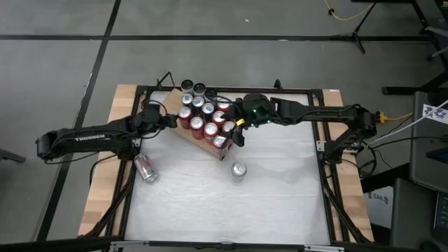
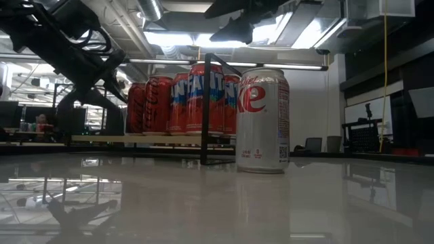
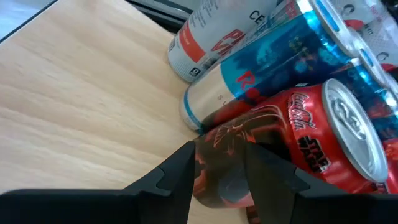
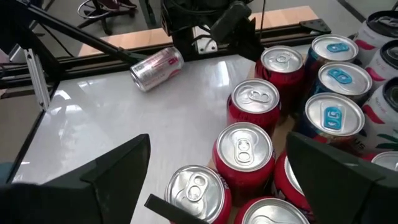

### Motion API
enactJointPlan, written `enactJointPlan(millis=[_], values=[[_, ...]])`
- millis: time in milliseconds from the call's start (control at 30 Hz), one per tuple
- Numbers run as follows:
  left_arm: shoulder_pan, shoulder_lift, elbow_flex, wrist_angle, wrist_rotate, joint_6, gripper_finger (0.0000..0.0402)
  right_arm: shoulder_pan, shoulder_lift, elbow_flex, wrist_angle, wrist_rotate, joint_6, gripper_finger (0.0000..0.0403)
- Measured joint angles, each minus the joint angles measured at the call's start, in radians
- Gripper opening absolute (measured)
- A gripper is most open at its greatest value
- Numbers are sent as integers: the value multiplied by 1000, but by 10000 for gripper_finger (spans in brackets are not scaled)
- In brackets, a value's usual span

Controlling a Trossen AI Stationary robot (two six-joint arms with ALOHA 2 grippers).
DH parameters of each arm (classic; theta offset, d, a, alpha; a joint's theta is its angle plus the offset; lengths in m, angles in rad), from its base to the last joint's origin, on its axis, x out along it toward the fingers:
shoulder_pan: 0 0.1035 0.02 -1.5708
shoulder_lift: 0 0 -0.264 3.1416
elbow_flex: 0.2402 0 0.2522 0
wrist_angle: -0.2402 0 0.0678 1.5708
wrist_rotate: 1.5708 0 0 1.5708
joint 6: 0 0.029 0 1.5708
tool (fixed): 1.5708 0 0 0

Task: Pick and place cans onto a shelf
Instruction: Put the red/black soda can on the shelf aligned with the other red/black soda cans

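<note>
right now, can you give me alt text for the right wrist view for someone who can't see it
Between the right gripper's open fingers, red cans with silver tops stand packed together, blue-topped cans beside them. Farther off, a silver can lies on its side on the white table, near the other arm.

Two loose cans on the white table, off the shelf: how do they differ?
Pose: the silver can near the left arm lies on its side; the silver can near the middle stands upright. Place: the lying one is by the table's left edge, the upright one sits just in front of the shelf. Both are silver with red lettering, and neither gripper touches them.
</note>
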Motion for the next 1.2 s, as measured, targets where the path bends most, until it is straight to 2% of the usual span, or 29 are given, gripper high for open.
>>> enactJointPlan(millis=[200, 367, 500, 733, 1000, 1200], values=[[-10, 14, 0, 46, -50, 115, 135, 0, 0, 0, 1, 0, 0, 363], [-29, -30, 0, 48, -90, 167, 135, 2, -3, 0, -13, 0, 0, 363], [-60, -73, 0, 40, -70, 192, 135, 2, -5, 0, -19, -4, 0, 363], [-155, -144, 0, 23, -31, 202, 135, 21, -5, 0, -19, -150, 0, 363], [-272, -180, 0, -47, -30, 183, 135, 96, -10, 1, -74, -149, 1, 363], [-390, -165, 0, -60, 29, 184, 135, 161, -10, 1, -148, -137, 4, 363]])
